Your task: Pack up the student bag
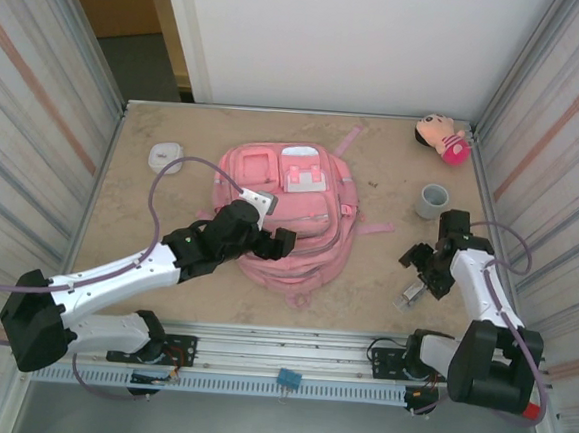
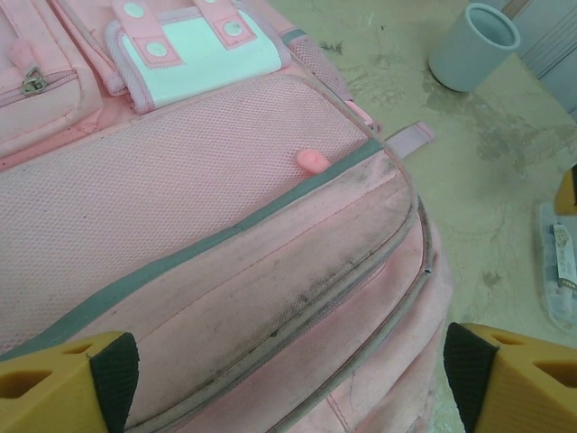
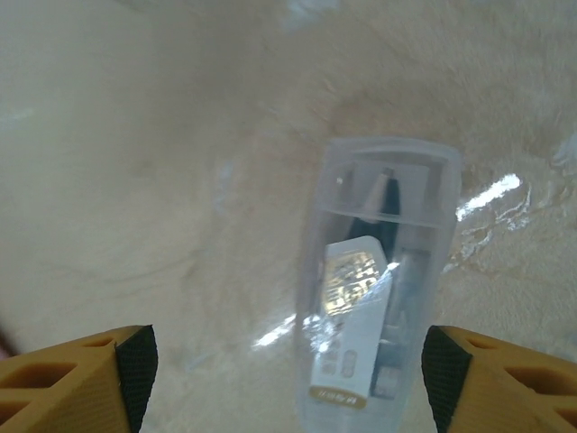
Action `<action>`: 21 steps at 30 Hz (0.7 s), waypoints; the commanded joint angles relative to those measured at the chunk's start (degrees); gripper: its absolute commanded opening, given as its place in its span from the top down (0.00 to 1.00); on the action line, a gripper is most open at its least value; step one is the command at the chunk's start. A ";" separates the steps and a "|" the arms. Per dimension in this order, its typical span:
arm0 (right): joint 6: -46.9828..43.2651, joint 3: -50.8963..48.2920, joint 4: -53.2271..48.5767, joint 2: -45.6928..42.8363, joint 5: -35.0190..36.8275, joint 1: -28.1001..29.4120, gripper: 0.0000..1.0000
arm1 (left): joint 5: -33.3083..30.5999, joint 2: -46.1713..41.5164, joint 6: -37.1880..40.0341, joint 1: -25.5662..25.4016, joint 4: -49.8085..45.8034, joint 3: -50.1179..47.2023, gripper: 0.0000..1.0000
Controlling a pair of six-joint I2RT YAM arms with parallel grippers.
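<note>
Both with jaws apart, the left tool [image 2: 288, 365] hung over the student bag [image 2: 180, 207] and the right tool [image 3: 288, 365] straddled the clear pen case [image 3: 383, 271], which an off-centre pinch might squirt away

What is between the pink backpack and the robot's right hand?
Just bare table lies between the backpack and the right hand, seen in the top view.

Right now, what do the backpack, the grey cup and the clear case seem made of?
Backpack: matte pink woven fabric, with a visible mesh panel and stitched seams. Cup: smooth matte grey, probably plastic, possibly ceramic. Case: glossy clear plastic; its contents show through.
</note>
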 commanded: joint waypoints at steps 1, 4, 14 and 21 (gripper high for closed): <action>3.00 -2.56 5.15 0.99 -1.97 -1.04 0.22 | -0.61 -0.64 1.28 -0.44 1.28 0.10 0.10; 3.49 -3.45 7.67 2.33 -4.74 -0.91 0.22 | -0.81 -0.55 1.59 -0.45 1.46 -0.23 0.10; 3.54 1.34 12.13 5.83 -6.68 8.99 0.23 | -0.56 0.04 1.46 -0.48 2.15 -0.23 0.10; -2.62 8.16 -2.11 6.14 0.52 9.24 0.20 | -1.07 -0.76 1.67 -0.44 2.06 -0.64 0.10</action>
